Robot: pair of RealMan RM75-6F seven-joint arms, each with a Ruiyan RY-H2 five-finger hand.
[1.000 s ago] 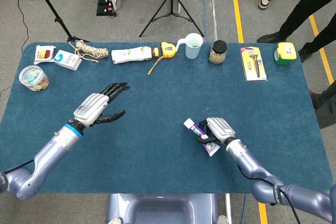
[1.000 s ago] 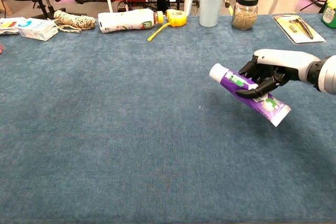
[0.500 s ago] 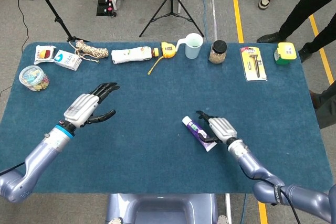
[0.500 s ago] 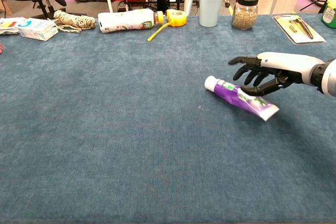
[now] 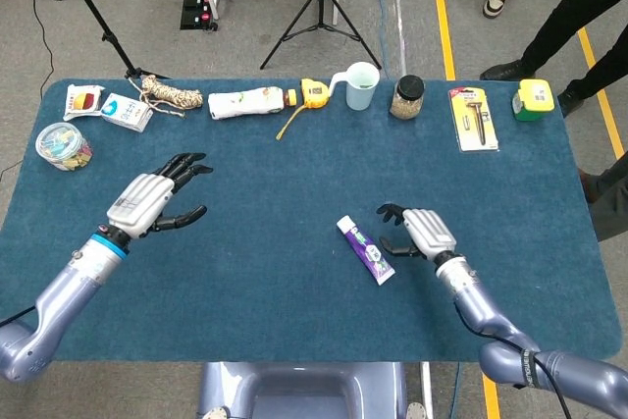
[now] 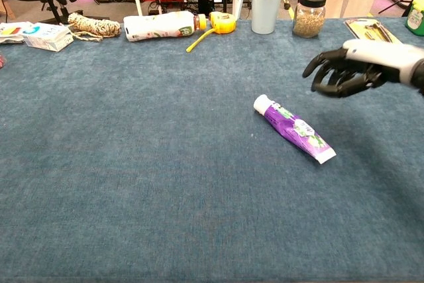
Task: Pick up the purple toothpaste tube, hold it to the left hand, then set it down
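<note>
Purple toothpaste tube [image 5: 365, 250] lies flat on blue table [image 5: 294, 311], cap end toward far-left, crimped end toward near-right, nothing touching it. Right hand [image 5: 417, 233] is just beside tube on its right, raised off table in chest view, fingers [image 6: 324, 71] loosely curled but apart, holding nothing. Left hand [image 5: 149, 205] well apart on table's left side, fingers spread, empty. Along far edge: measuring jug [image 5: 359, 85], glass jar w/ black lid [image 5: 406, 96], yellow tape measure [image 5: 313, 93], razor pack [image 5: 473, 118].
</note>
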